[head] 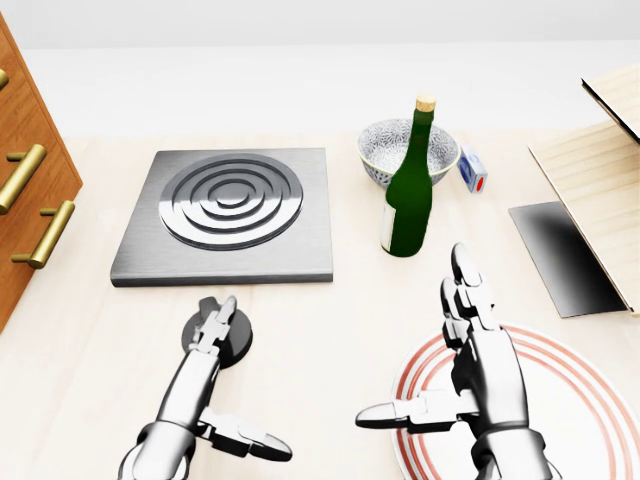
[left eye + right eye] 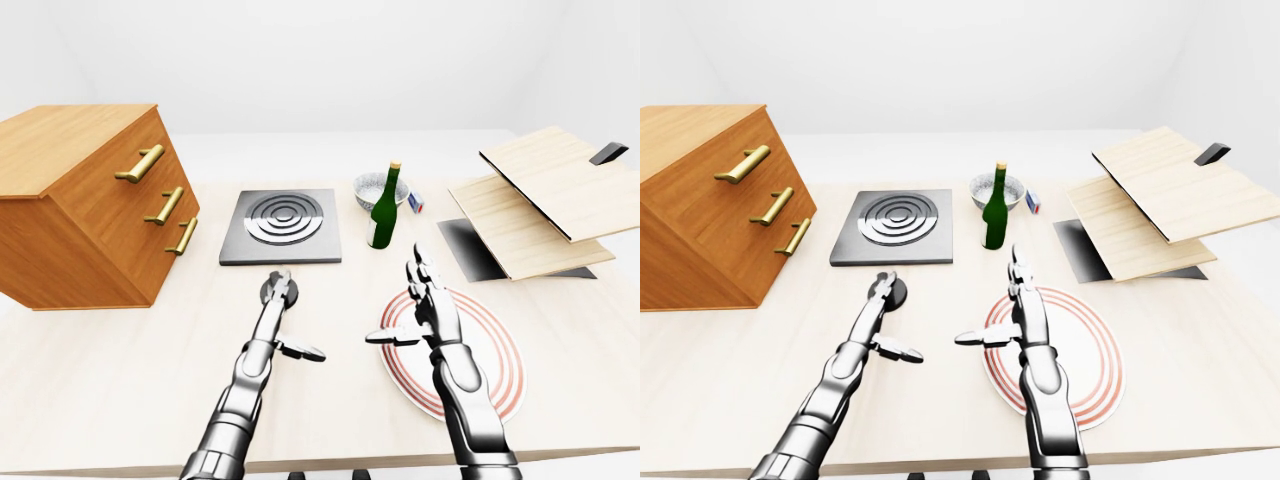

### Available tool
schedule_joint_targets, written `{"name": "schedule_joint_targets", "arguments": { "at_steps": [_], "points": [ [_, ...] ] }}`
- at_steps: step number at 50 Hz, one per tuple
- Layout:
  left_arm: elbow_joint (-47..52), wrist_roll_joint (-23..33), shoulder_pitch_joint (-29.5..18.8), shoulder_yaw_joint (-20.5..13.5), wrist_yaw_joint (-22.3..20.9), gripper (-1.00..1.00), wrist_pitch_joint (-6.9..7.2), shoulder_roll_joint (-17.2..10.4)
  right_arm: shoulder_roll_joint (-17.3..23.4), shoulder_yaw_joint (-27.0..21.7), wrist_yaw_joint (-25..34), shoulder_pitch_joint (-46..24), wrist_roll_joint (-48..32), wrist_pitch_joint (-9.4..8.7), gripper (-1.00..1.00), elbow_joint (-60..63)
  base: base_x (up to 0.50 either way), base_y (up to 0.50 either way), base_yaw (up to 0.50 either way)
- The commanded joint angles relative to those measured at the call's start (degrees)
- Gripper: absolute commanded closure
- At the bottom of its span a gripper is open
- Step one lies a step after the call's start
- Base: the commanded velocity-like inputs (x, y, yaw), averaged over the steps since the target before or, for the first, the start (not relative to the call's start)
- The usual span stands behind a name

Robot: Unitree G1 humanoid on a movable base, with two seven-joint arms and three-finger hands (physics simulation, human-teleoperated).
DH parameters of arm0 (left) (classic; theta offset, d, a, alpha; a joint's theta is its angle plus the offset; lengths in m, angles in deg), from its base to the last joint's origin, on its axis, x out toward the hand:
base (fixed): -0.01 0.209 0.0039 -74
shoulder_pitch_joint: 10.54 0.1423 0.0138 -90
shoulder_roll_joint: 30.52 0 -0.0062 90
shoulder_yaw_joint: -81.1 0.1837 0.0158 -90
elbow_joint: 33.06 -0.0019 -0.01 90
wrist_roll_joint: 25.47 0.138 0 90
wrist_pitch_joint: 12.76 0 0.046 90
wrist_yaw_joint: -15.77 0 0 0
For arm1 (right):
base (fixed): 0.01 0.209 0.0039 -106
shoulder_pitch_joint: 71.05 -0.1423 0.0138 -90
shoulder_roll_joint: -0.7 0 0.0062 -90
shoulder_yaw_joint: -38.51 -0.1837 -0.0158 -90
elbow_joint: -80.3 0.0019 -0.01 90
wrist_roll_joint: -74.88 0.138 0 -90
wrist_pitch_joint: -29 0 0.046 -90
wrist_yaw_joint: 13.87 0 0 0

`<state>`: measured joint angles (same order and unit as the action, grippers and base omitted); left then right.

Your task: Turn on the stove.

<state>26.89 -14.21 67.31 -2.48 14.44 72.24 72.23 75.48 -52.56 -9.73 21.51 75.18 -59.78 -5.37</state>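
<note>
The stove (image 1: 230, 215) is a grey square slab with raised rings, upper left in the head view. Just below it on the table sits its black round knob (image 1: 238, 340). My left hand (image 1: 232, 380) is open: its straight fingers (image 1: 212, 325) lie across the top of the knob, covering its middle, and the thumb sticks out to the right lower down. The fingers do not close round the knob. My right hand (image 1: 425, 350) is open too, held flat above the left rim of a red-ringed plate (image 1: 575, 400), with nothing in it.
A green bottle (image 1: 408, 190) stands right of the stove, with a patterned bowl (image 1: 385, 150) and a small blue box (image 1: 473, 170) behind it. A wooden drawer cabinet (image 2: 90, 205) fills the left. Stacked wooden boards (image 2: 540, 200) and a dark sheet (image 1: 560, 255) lie at the right.
</note>
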Motion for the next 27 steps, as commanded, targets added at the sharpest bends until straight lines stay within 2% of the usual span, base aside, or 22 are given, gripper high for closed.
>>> {"name": "schedule_joint_targets", "arguments": {
  "at_steps": [1, 4, 7, 12, 17, 18, 19, 22, 24, 25, 26, 27],
  "points": [
    [2.83, -2.74, 11.89, 10.04, -8.18, -1.00, 0.00, 13.97, 0.23, -0.96, 0.45, 0.36, 1.24, -1.90, -1.00, 3.00, 0.00, 0.00, 0.00],
    [4.03, -3.78, 11.93, 10.42, -8.23, -1.00, 0.00, 13.45, 0.14, -0.79, 0.38, 0.17, 0.94, -1.21, -1.00, 2.03, 0.00, 0.00, 0.00],
    [6.67, -4.57, 12.76, 11.13, -8.36, -1.00, 0.00, 12.76, 0.16, -0.74, 0.39, 0.10, 0.88, -1.28, -1.00, 1.93, 0.00, 0.00, 0.00],
    [9.01, -6.41, 12.44, 10.61, -8.62, -1.00, 0.00, 11.93, 0.12, -0.64, 0.38, 0.00, 0.79, -0.83, -1.00, 1.30, 0.00, 0.00, 0.00],
    [11.11, -7.40, 12.00, 10.46, -8.72, -1.00, 0.85, 11.53, 0.12, -0.57, 0.28, -0.17, 0.68, -0.61, -1.00, 0.80, 0.00, 0.00, 0.00],
    [11.20, -7.92, 11.20, 9.83, -8.79, -1.00, 0.87, 11.51, 0.11, -0.56, 0.35, -0.11, 0.79, -0.83, -1.00, 1.01, 0.00, 0.00, 0.00],
    [10.53, -8.41, 8.70, 7.77, -7.80, -1.00, 0.14, 11.38, 0.05, -0.43, 0.31, 0.05, 0.66, -0.59, -1.00, 0.97, 0.00, 0.00, 0.00],
    [10.05, -9.91, 4.14, 4.24, -7.40, -1.00, 0.55, 10.93, -0.08, -0.10, 0.19, 0.07, 0.38, -0.16, -1.00, 0.41, 0.00, 0.00, 0.00],
    [8.29, -10.50, 0.16, 1.37, -5.84, -1.00, 0.00, 10.41, -0.14, 0.17, 0.16, 0.15, 0.14, 0.35, -1.00, -0.07, 0.00, 0.00, 0.00],
    [8.13, -10.52, -0.01, 1.28, -5.77, -1.00, 0.00, 10.39, -0.14, 0.19, 0.16, 0.16, 0.14, 0.37, -1.00, -0.09, 0.00, 0.00, 0.00],
    [6.07, -12.49, -7.11, -3.74, -3.40, -1.00, 0.00, 8.39, -0.15, 0.40, 0.20, 0.27, -0.08, 0.58, -1.00, -0.26, 0.00, 0.00, 0.00],
    [5.33, -12.82, -9.07, -4.96, -1.71, -1.00, 0.00, 7.53, -0.09, 0.33, 0.33, 0.33, 0.05, 0.38, -1.00, -0.03, 0.00, 0.00, 0.00]
  ]
}}
